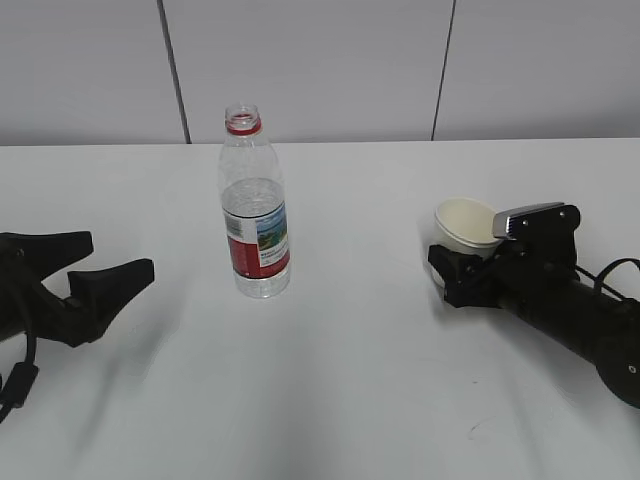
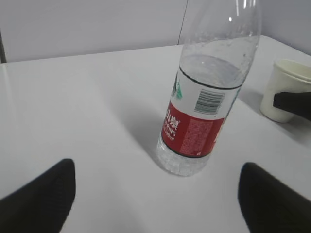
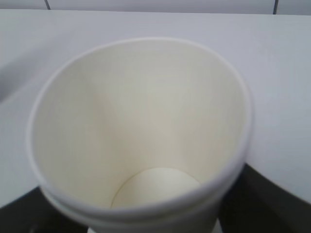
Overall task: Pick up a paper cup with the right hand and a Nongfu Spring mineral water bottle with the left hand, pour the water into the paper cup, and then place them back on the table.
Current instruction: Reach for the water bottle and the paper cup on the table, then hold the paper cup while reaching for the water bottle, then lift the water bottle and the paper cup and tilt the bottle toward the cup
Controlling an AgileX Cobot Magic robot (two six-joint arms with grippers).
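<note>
White counter carries the uncapped water bottle upright; left pincer gapes apart beside it, right pincer clamped around the paper cup.

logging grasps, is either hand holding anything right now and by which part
The right hand is around the paper cup low on its wall, though a firm clamp can't be confirmed. The left hand is open, short of the bottle, holding nothing.

My exterior cam slants down from front, left wrist cam low facing bottle, right wrist cam tight over cup, both shared with exterior.
</note>
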